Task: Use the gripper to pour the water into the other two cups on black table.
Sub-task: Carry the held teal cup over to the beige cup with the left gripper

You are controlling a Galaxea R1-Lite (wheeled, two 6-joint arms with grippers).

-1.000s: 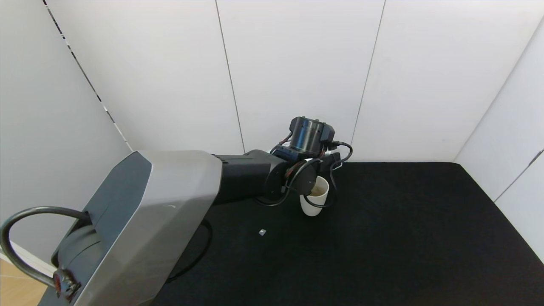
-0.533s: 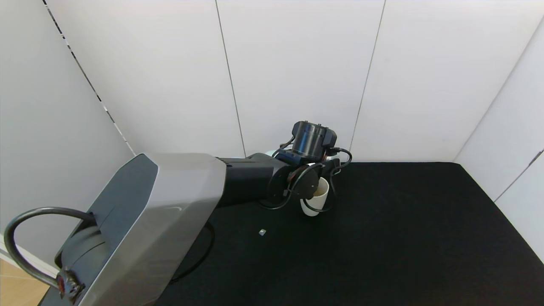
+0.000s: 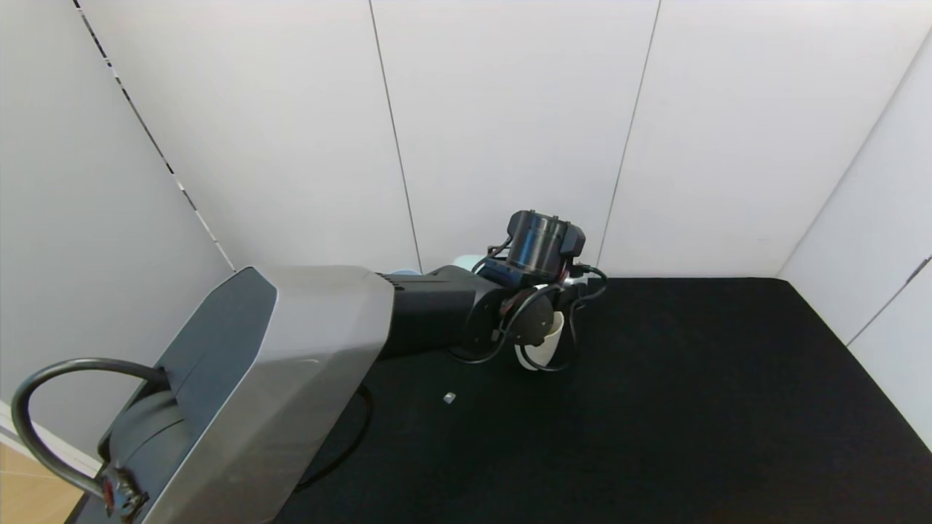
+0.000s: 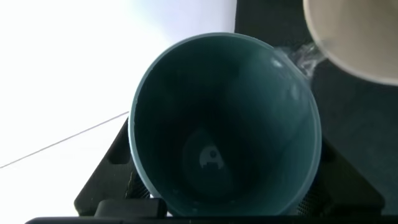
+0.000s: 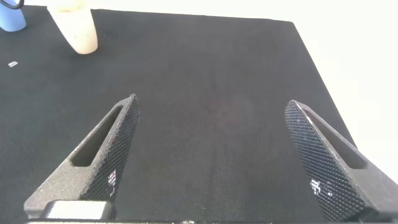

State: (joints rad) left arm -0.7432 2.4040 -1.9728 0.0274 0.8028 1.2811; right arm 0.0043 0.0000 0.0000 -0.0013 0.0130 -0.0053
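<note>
Head view: my left gripper over beige cup at back of table; blue cup peeks behind arm.

Left wrist: gripper clamps teal cup, tipped, water trickling off lip toward beige cup. Plastic light, slippery wet; hold mid-wall.

Right wrist: my right gripper spread wide, idle above table.

The left gripper reaches over the far middle of the table, just above a cup standing there. The tumbler it holds is tipped with its lip just short of that cup's rim. A second cup stands just beside, toward the wall. A small plug lies nearer the robot
</note>
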